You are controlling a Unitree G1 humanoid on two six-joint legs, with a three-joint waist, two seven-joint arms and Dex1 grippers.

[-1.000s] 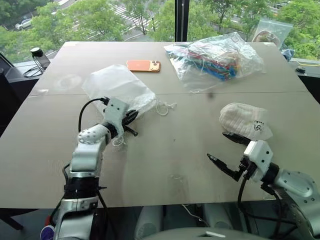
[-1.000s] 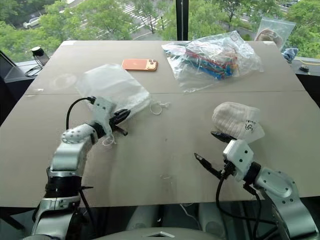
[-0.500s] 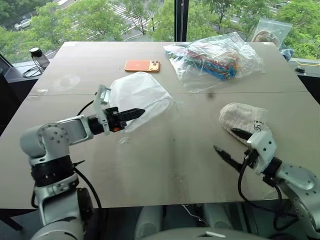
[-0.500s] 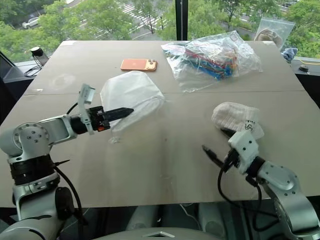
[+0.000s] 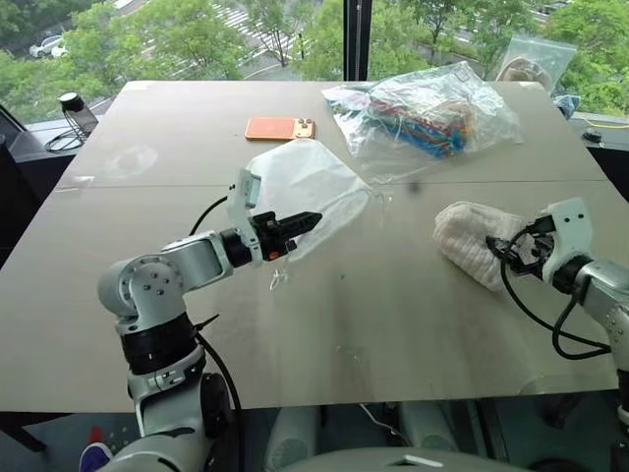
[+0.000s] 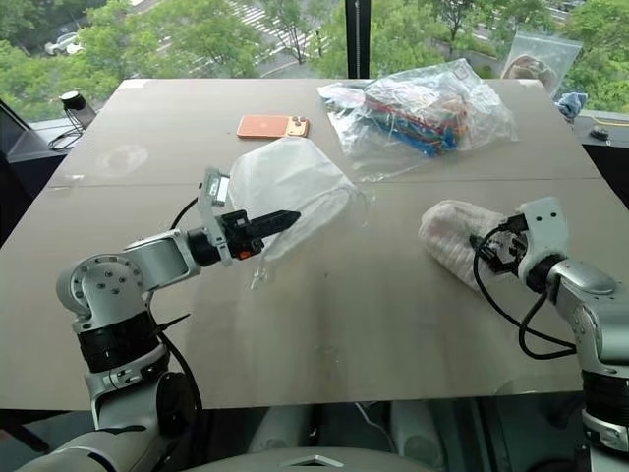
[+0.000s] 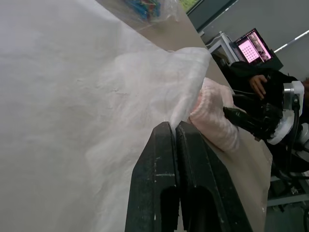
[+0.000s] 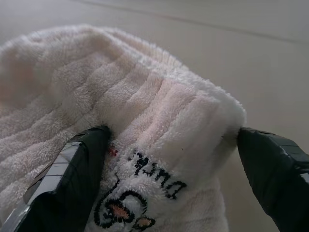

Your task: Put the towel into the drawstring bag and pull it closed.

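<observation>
The drawstring bag point(image 5: 310, 182), a thin white pouch, hangs lifted off the table's middle. My left gripper point(image 5: 307, 218) is shut on its lower edge and points right toward the towel; in the left wrist view the black fingers point(image 7: 164, 159) are pressed together against the fabric point(image 7: 87, 96). A thin cord point(image 5: 278, 282) dangles below. The towel point(image 5: 467, 236), a cream ribbed bundle with a dark logo point(image 8: 145, 193), lies at the right of the table. My right gripper point(image 5: 508, 251) stands open at the towel's right end, one finger point(image 8: 72, 174) on each side of it.
An orange phone point(image 5: 281, 129) lies behind the bag. A clear plastic bag of colourful items point(image 5: 423, 108) sits at the back right, with another clear bag point(image 5: 536, 59) beyond it. A small black stand point(image 5: 71, 103) is at the far left corner. The table's front point(image 5: 344, 334) is bare.
My left gripper lifted the drawstring bag off the table and carried it right, rolling its wrist. My right gripper swung from the towel's near side to its right end and now straddles it.
</observation>
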